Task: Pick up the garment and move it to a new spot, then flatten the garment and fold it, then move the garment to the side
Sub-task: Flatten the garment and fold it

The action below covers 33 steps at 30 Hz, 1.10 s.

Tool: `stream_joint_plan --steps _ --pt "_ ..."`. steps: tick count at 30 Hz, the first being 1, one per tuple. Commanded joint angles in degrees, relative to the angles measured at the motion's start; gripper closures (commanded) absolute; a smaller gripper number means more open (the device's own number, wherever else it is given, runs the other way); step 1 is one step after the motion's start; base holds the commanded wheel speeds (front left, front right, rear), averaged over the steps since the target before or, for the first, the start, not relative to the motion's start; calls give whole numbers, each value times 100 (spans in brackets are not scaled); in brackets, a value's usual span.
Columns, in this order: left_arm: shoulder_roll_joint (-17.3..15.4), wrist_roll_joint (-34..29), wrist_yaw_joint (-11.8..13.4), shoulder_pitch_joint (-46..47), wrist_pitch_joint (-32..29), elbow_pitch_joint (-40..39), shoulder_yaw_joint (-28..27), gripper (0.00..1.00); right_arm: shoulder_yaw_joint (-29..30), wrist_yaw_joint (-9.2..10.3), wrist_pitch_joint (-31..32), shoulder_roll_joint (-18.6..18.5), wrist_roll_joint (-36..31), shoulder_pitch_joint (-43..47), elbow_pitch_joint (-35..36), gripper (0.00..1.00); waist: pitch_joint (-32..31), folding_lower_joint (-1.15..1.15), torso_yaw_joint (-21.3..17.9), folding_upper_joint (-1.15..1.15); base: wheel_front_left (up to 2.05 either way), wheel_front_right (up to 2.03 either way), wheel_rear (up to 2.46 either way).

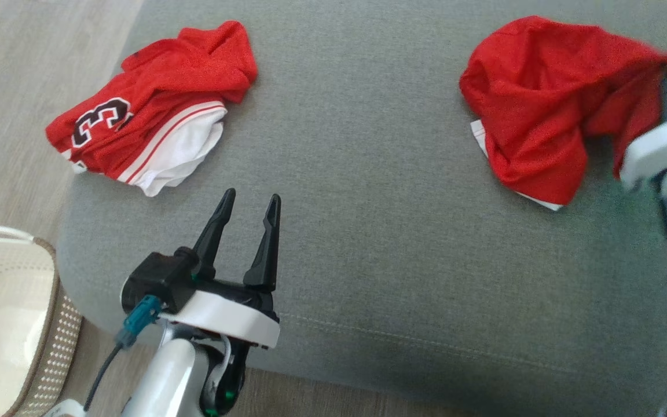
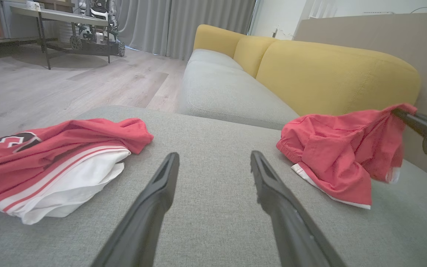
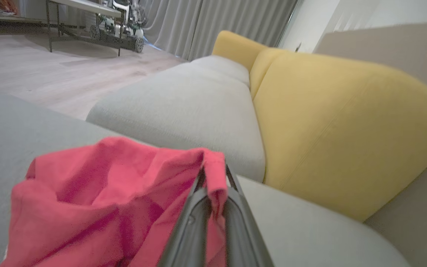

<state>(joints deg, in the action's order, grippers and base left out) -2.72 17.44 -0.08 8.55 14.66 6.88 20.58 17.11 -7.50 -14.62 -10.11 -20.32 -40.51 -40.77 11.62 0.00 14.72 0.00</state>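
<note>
On grey woven cushion, right gripper pinches crumpled garment.

Parted fingers between jersey and red garment

My left gripper sits at the lower left of the head view. Its two dark fingers are spread apart and point up-frame with nothing between them, and the left wrist view shows the same wide gap. Its pale forearm rises from the bottom edge. My right gripper, at the bottom centre of the right wrist view, has its fingers pressed together on a fold of the red garment. In the head view that arm is a blur at the right edge, so I can't judge its wrist angle.
</note>
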Motion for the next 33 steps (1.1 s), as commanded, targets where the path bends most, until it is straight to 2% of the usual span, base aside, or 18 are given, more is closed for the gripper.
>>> stream_joint_plan --steps 1,7,14,15,16,17,27,33 --pt "-16 45 35 145 34 -203 -139 0 -165 1 -37 -98 -111 -428 200 100 -21 0 55 0 0 0 0" --pt "-16 136 59 121 34 -243 -43 0 -292 1 -6 -469 -551 -1238 43 100 74 0 214 0 0 0 0" --pt "-16 181 66 174 34 -229 38 0 25 1 252 -677 -1168 -1636 -412 100 199 0 339 0 0 0 0" --pt "-16 188 69 183 34 -224 52 0 143 1 327 -701 -1277 -1663 -487 92 213 0 352 0 0 0 0" --pt "-16 193 71 191 34 -218 65 0 274 1 422 -716 -1373 -1676 -557 11 225 0 359 0 0 0 0" --pt "-16 198 73 197 34 -213 74 0 420 1 450 -672 -1408 -1699 -616 0 233 0 360 0 0 0 0" --pt "-16 137 52 204 34 -158 9 0 768 1 121 -138 -1535 -1617 -1166 0 62 0 54 0 0 0 0" --pt "-16 87 19 183 34 -200 -109 0 466 1 -30 341 -1121 -1271 -975 0 -178 0 -299 0 0 0 0"
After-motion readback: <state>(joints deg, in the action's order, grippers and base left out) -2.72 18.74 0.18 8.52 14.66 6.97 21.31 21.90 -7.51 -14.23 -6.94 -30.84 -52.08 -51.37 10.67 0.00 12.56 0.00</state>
